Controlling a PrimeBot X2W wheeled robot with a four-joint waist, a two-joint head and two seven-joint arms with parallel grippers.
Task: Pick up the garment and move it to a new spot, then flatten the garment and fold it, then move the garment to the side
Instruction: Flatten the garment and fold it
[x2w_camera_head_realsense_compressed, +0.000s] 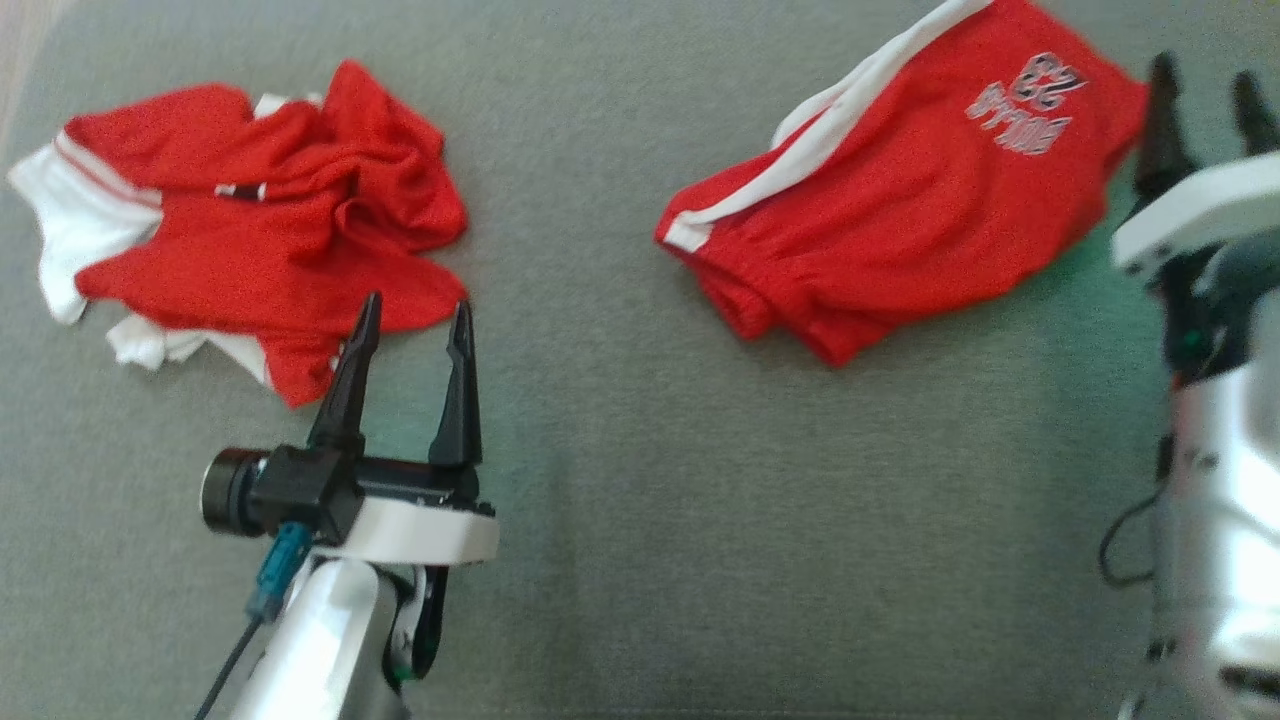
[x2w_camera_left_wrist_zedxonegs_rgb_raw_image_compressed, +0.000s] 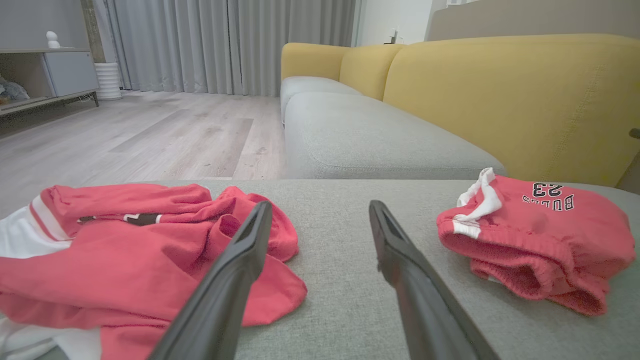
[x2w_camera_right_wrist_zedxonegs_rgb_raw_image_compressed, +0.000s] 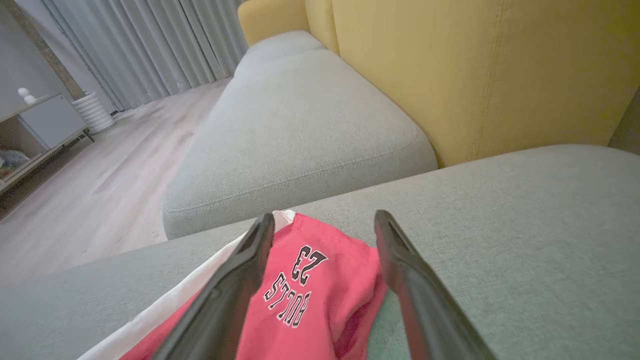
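Robot's left fingers (x2w_camera_head_realsense_compressed: 352, 365) spread, empty, tips at the near edge of the crumpled red-and-white mesh jersey (x2w_camera_head_realsense_compressed: 260, 210), upper left; likely lining up the pick. The right fingers (x2w_camera_head_realsense_compressed: 1163, 130) are also apart and empty, beside the folded red shorts with white side stripe (x2w_camera_head_realsense_compressed: 900, 220), upper right. Both garments lie on the grey woven sofa cushion (x2w_camera_head_realsense_compressed: 640, 520).

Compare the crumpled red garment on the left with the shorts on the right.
The left garment lies bunched; the shorts lie fairly flat. The shorts show a 23 print and a white stripe; the left garment has broad white panels. Both are red and white, on the grey cushion.
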